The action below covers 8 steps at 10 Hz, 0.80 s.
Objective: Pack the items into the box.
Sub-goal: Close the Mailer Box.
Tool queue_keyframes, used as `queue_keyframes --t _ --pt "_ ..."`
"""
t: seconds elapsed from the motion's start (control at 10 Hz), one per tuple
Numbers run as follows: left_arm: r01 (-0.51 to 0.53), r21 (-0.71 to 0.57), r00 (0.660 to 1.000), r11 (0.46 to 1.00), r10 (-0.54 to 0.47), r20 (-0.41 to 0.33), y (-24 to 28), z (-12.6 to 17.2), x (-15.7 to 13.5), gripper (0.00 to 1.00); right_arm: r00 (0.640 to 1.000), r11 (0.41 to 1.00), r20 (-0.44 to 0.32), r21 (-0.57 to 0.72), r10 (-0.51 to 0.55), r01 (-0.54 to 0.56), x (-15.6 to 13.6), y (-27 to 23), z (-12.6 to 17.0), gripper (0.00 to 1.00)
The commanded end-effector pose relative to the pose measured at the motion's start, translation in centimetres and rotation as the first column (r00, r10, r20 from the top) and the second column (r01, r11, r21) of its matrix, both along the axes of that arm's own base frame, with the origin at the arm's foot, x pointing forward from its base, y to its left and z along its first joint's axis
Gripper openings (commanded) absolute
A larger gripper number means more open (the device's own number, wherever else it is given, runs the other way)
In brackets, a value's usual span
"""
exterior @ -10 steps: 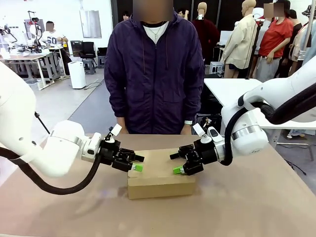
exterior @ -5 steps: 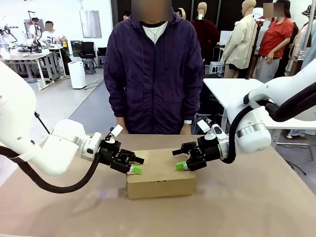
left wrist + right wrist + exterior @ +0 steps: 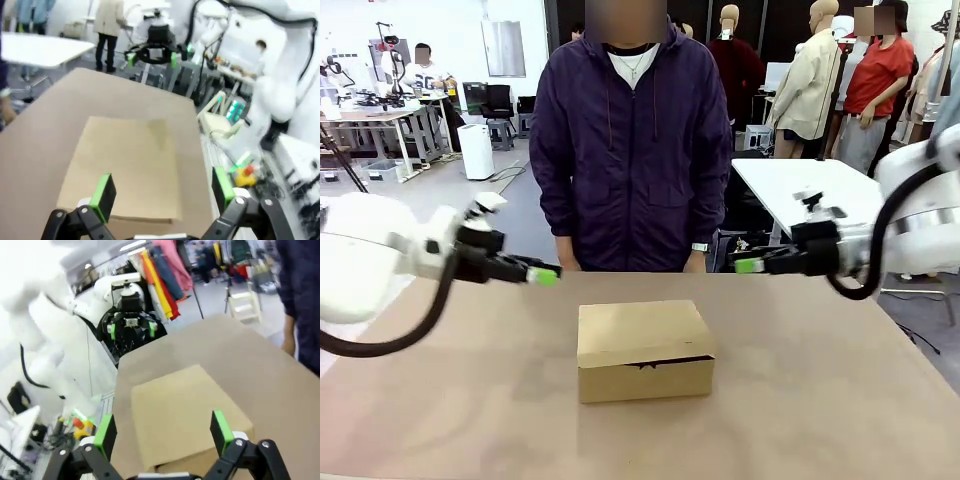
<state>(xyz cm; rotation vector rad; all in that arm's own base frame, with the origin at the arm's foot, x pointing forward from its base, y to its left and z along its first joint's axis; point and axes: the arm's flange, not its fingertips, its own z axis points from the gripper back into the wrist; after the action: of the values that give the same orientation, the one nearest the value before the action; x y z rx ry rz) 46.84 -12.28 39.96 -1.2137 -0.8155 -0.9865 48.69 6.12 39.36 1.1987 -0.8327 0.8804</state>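
Closed box (image 3: pixel 644 350) alone mid-table (image 3: pixel 820 400), open tabletop all around, person's torso (image 3: pixel 635 150) beyond.

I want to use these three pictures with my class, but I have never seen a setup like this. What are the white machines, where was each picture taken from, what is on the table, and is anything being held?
The white machines are two robot arms. Each ends in a gripper: two black fingers with green pads. The front view looks across the brown table at a person standing at its far side. There the left gripper comes in from the left and the right gripper from the right, both raised above the table, apart from the box. The other two pictures come from cameras on the arms' wrists, looking along each gripper's own fingers, which rise from the bottom edge. On the table stands a plain cardboard box with its flap lid down. Both grippers are open and hold nothing.
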Motion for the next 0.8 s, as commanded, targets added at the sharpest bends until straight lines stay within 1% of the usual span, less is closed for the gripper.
queue_keyframes --t 0.0,0.1,0.2,0.3,0.4,0.5,0.6,0.7 --pt "-0.173 -0.078 0.962 0.982 0.152 -0.226 4.7 3.8 -1.9 1.0 0.974 1.0 -0.227 -0.026 -0.013 0.007 -2.6 -4.0 2.7 1.0" --pt "-0.271 -0.084 0.893 0.959 0.218 -0.393 7.0 5.1 -2.6 1.0 0.95 0.999 -0.311 0.04 0.012 0.0 -3.9 -6.6 3.6 1.0" --pt "-0.279 -0.053 0.851 0.959 0.221 -0.477 9.4 5.6 -3.4 1.0 0.923 0.996 -0.384 0.077 -0.003 0.036 -5.4 -9.3 3.9 1.0" --pt "-0.296 -0.017 0.797 0.955 0.237 -0.556 12.4 5.6 -4.0 1.0 0.899 0.983 -0.438 0.175 0.029 0.054 -6.9 -12.3 3.9 1.0" --pt "-0.323 0.002 0.744 0.946 0.255 -0.618 15.8 5.3 -4.8 1.0 0.874 0.96 -0.487 0.247 0.008 0.129 -8.3 -15.8 2.9 1.0" --pt "-0.329 0.015 0.713 0.944 0.259 -0.652 18.2 5.0 -5.8 1.0 0.837 0.943 -0.547 0.272 -0.012 0.192 -9.3 -18.3 1.5 1.0" --pt "-0.355 0.028 0.689 0.934 0.282 -0.667 19.8 5.0 -6.4 1.0 0.801 0.935 -0.596 0.253 -0.052 0.249 -9.9 -19.9 0.3 1.0" --pt "-0.383 0.029 0.681 0.923 0.303 -0.666 20.9 4.7 -6.3 1.0 0.788 0.933 -0.61 0.231 -0.081 0.275 -10.1 -20.7 -0.2 1.0"
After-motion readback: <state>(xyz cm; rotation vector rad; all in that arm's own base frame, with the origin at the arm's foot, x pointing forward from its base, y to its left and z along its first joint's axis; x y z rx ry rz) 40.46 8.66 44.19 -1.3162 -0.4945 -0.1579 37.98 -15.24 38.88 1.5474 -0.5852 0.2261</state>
